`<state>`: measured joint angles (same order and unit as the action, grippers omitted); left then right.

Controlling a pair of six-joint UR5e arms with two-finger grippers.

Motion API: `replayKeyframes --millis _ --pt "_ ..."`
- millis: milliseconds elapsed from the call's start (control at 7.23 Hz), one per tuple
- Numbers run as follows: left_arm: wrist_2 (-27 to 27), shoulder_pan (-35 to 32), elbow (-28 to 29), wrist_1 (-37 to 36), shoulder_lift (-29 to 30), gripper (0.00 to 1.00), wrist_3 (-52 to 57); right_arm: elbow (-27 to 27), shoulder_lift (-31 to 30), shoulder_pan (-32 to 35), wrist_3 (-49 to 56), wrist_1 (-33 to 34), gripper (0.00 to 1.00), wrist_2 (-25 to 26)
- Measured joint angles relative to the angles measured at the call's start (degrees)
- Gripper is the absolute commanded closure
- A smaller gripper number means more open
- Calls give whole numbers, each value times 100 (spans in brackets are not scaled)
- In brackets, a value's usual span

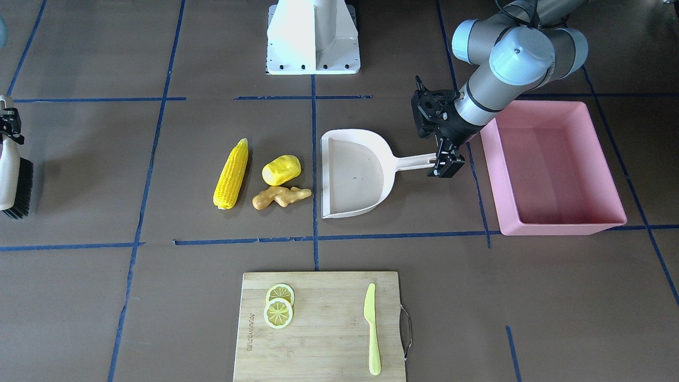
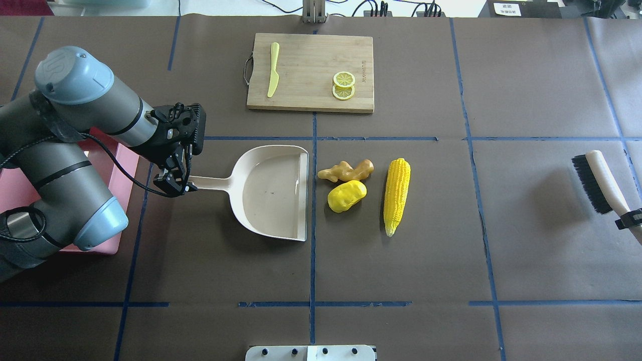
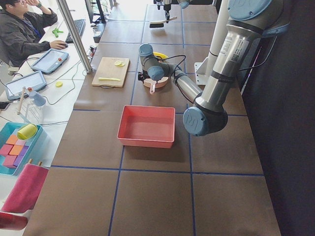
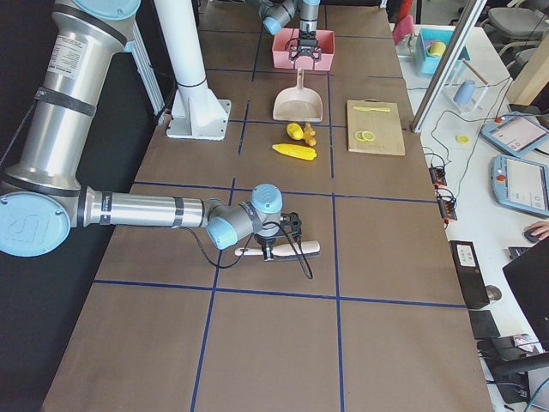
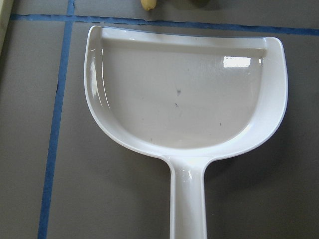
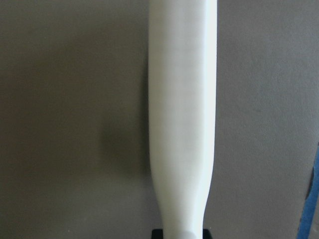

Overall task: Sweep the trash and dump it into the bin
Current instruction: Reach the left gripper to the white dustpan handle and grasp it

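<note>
The left gripper has its jaws open above the dustpan handle, its open edge just beside the ginger root, yellow lump and corn cob. The pink bin sits behind that arm. The right gripper is clamped on the brush, well apart across bare desk.

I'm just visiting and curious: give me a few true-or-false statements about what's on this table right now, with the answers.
1. The cream-white plastic dustpan is empty. True.
2. The long yellow corn cob lies inside the large pink plastic bin. False: it lies on the table beside the dustpan's open mouth.
3. The left gripper is at the dustpan's handle. True.
4. The pale green knife rests in the bin. False: it is on the wooden cutting board.
5. The right arm holds a black-bristled brush. True.
</note>
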<state>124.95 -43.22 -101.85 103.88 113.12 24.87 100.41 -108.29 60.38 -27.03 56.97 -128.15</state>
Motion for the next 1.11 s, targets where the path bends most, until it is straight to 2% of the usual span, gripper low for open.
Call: replayKeyframes --millis 277,830,968,1106 --pt "-303 170 80 -2 7 0 -36 -3 -12 0 18 -1 100 0" --pt "-417 388 351 20 7 2 -64 -4 -41 0 37 -1 100 -2" --pt "-419 455 412 27 11 8 -121 -4 -47 0 39 -1 100 -4" --pt "-426 517 451 28 14 18 -172 -7 -53 0 42 -1 100 -2"
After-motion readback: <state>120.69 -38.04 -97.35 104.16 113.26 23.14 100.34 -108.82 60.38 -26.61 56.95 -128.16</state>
